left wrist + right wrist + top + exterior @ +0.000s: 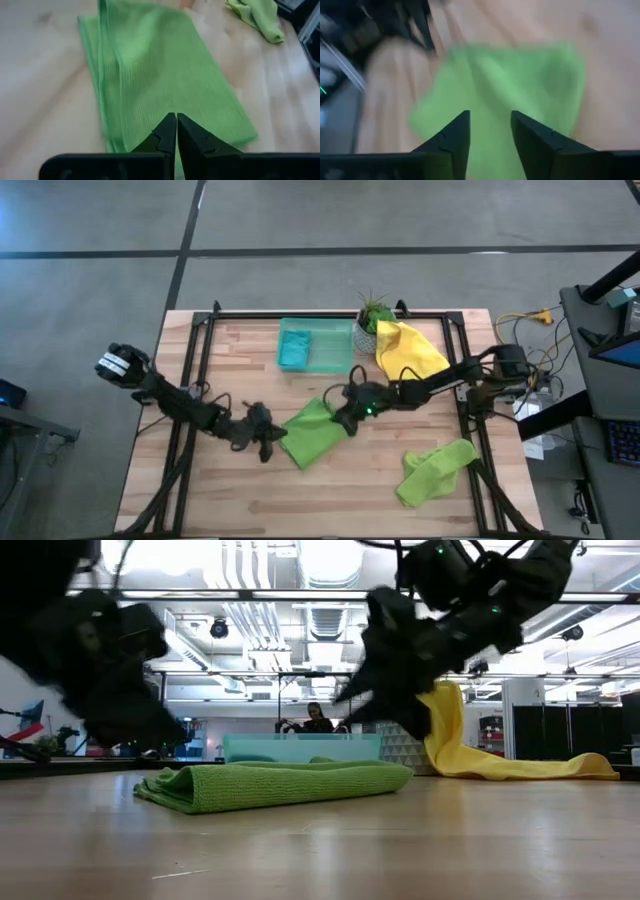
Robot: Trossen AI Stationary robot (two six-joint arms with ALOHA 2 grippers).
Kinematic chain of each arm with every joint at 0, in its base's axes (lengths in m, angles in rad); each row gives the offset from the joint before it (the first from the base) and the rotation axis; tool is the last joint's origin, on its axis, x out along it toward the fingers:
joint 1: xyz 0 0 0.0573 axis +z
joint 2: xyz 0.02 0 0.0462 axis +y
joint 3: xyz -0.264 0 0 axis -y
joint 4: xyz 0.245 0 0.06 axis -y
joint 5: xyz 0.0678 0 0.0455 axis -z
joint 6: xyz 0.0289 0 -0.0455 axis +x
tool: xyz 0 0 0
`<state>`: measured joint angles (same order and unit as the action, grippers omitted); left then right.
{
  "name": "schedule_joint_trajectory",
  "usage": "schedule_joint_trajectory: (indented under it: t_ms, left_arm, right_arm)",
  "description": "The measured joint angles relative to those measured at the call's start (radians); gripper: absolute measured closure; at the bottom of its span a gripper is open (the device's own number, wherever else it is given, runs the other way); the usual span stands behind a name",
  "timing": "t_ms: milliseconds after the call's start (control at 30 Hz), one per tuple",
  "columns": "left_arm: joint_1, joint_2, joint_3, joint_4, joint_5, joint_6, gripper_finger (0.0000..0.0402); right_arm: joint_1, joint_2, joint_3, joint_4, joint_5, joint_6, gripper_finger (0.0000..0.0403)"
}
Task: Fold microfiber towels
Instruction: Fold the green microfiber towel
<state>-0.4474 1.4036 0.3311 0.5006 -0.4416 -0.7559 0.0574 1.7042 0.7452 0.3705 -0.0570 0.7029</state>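
The folded lime green towel (pixel 314 434) lies flat near the middle of the bench (pixel 330 500); in the low view it shows as a low, layered pad (pixel 280 785) with its fold edges stacked; in the left wrist view its ribbed surface (pixel 165 75) fills most of the frame.

The left gripper (pixel 268 442) sits low at the towel's left edge; its fingers (pixel 167 135) are pressed together with no gap between them, and nothing is clamped in them; the tips point across the towel.

The right gripper (pixel 345 420) hangs above the towel's right end; its fingers (pixel 455 137) stand partly apart with a clear gap, and no cloth is between them; the green towel (pixel 510 85) lies below the gap. In the low view this gripper (pixel 385 700) is raised clear of the towel.

The second lime green towel (pixel 432 468) lies crumpled near the bench's right front corner, well apart from both grippers; it shows also in the left wrist view (pixel 257 17).

The yellow towel (pixel 405 352) lies loosely spread at the right rear of the bench, just beside a small potted plant (pixel 372 315); in the low view it drapes upward at one end (pixel 480 750).

The teal-blue towel (pixel 293 348) rests in the left part of the translucent green tray (pixel 335 350) at the bench's rear centre.
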Motion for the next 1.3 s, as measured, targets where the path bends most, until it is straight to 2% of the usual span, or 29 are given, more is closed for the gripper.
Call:
schedule_joint_trajectory:
  t_ms: [133, 300, 400, 500, 700, 900, 1067, 1167, 1300]
  left_arm:
    - [0.152, 0.004, 0.035, 0.004, 0.074, 0.132, 0.0401]
    - [0.341, 0.089, 0.063, 0.0, 0.327, 0.182, 0.0401]
    - [0.384, 0.15, 0.072, -0.003, 0.447, 0.195, 0.0401]
    - [0.39, 0.18, 0.079, 0.005, 0.502, 0.192, 0.0401]
    - [0.369, 0.097, 0.078, -0.032, 0.518, 0.186, 0.0401]
    - [0.367, -0.019, 0.079, -0.2, 0.52, 0.185, 0.0401]
    - [0.367, -0.046, 0.074, -0.278, 0.52, 0.16, 0.04]
    - [0.367, -0.036, 0.075, -0.273, 0.521, 0.159, 0.0383]
    - [0.367, -0.013, 0.078, -0.273, 0.545, 0.158, 0.0339]
  right_arm:
    - [0.047, 0.015, -0.001, -0.058, 0.003, 0.012, 0.0312]
    - [0.059, 0.06, -0.002, -0.084, 0.015, 0.095, 0.0361]
    - [0.058, 0.082, -0.002, -0.105, 0.012, 0.124, 0.0373]
    - [0.058, 0.086, 0.001, -0.14, 0.005, 0.131, 0.0375]
    - [0.058, 0.053, 0.002, -0.149, 0.005, 0.131, 0.0376]
    - [0.058, 0.039, 0.01, -0.15, 0.005, 0.127, 0.0376]
    - [0.058, 0.039, 0.026, -0.15, 0.005, 0.114, 0.0376]
    - [0.058, 0.039, 0.037, -0.148, 0.005, 0.109, 0.0376]
    - [0.058, 0.039, 0.043, -0.151, 0.005, 0.108, 0.0376]
